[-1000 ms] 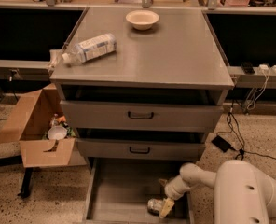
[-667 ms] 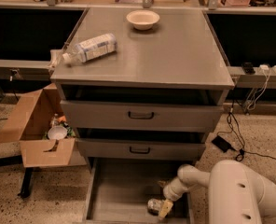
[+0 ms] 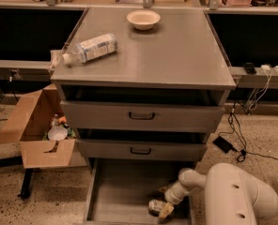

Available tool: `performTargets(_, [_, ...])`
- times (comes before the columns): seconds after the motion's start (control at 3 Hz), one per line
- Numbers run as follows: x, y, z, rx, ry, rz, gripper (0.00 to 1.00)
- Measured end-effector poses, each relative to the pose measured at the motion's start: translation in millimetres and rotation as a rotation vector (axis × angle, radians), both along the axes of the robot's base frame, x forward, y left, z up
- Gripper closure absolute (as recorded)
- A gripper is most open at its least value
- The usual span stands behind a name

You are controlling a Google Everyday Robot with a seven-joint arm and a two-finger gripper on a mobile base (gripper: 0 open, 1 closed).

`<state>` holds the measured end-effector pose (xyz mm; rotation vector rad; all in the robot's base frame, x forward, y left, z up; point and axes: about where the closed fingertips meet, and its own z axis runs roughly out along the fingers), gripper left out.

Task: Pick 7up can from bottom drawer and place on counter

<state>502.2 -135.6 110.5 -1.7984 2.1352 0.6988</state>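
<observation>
Down in the open lowest grey metal drawer (image 3: 120, 191), my gripper (image 3: 163, 206) sits right beside the small silvery 7up can (image 3: 154, 206) — set low to take it; whether it has hold, I cannot tell.

Tool (image 3: 165, 211) low in bottom drawer (image 3: 120, 191), middle drawer (image 3: 141, 150) overhanging above; bottle (image 3: 89, 48) and bowl (image 3: 143, 18) obstruct counter (image 3: 176, 55).

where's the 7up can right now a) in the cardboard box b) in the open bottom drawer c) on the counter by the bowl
b: the 7up can lies in the pulled-out bottom drawer, near its front right, with the gripper down in the drawer beside it.
</observation>
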Motion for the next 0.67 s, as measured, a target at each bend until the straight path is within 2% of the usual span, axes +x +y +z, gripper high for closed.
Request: performTargets(0.67, [-2.1, 1.5, -3.3, -0.002, 0.008, 0.003, 0.62])
